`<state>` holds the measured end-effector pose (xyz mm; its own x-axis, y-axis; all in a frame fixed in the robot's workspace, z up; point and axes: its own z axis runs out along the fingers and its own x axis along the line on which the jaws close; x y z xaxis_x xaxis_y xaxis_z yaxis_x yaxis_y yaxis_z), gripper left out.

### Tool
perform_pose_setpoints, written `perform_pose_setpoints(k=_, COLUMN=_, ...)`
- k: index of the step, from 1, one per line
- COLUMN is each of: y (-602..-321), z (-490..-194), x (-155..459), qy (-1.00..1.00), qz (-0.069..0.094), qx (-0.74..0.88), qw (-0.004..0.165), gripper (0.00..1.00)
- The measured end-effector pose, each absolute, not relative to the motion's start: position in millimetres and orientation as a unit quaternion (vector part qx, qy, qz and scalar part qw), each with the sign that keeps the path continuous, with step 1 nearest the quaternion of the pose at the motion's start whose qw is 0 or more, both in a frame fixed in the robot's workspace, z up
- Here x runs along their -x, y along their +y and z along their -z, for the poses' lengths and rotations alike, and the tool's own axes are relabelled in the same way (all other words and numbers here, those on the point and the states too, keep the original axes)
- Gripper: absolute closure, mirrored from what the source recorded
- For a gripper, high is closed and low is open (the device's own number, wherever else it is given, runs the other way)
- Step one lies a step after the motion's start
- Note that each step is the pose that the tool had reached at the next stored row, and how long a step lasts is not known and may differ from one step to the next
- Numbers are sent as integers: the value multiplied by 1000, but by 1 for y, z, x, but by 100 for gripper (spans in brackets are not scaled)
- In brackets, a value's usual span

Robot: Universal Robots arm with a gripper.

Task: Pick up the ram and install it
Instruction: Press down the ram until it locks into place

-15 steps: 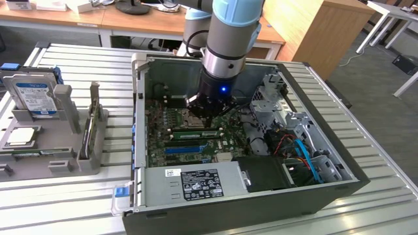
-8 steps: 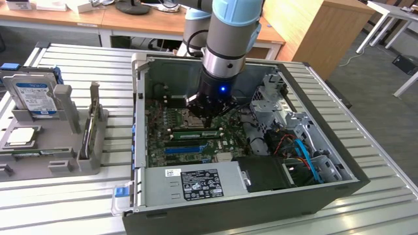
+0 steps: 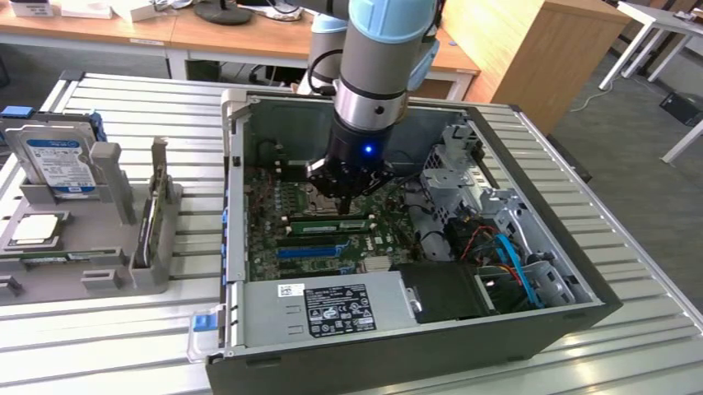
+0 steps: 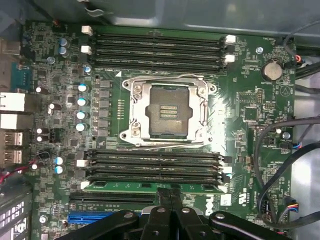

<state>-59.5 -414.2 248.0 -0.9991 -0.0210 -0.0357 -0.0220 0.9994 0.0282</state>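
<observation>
The ram (image 4: 125, 186) is a long green stick lying in the motherboard slot nearest the blue connector, below the CPU socket (image 4: 167, 112). In the exterior view the ram (image 3: 321, 222) shows as a green strip inside the open computer case (image 3: 236, 164). My gripper (image 4: 170, 196) is shut, its two black fingers pressed together with nothing between them. Their tips sit right at the ram's upper edge, near its middle. Whether they touch it I cannot tell. From outside, the gripper (image 3: 349, 211) points straight down into the case over the motherboard.
Several dark memory slots (image 4: 155, 165) beside the ram hold nothing. A power supply (image 3: 329, 304) fills the case's near side, and cables and drive cages (image 3: 495, 239) its right. On a grey holder (image 3: 110, 271) at the exterior view's left stand a hard drive (image 3: 61, 164) and a bracketed card (image 3: 154, 206).
</observation>
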Motion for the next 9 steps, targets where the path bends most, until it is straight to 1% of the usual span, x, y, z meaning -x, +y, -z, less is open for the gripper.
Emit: perform_pose_setpoints(k=9, y=-414, z=-248, x=60, qy=1000, qz=-14, qx=11, qw=18, gripper=89)
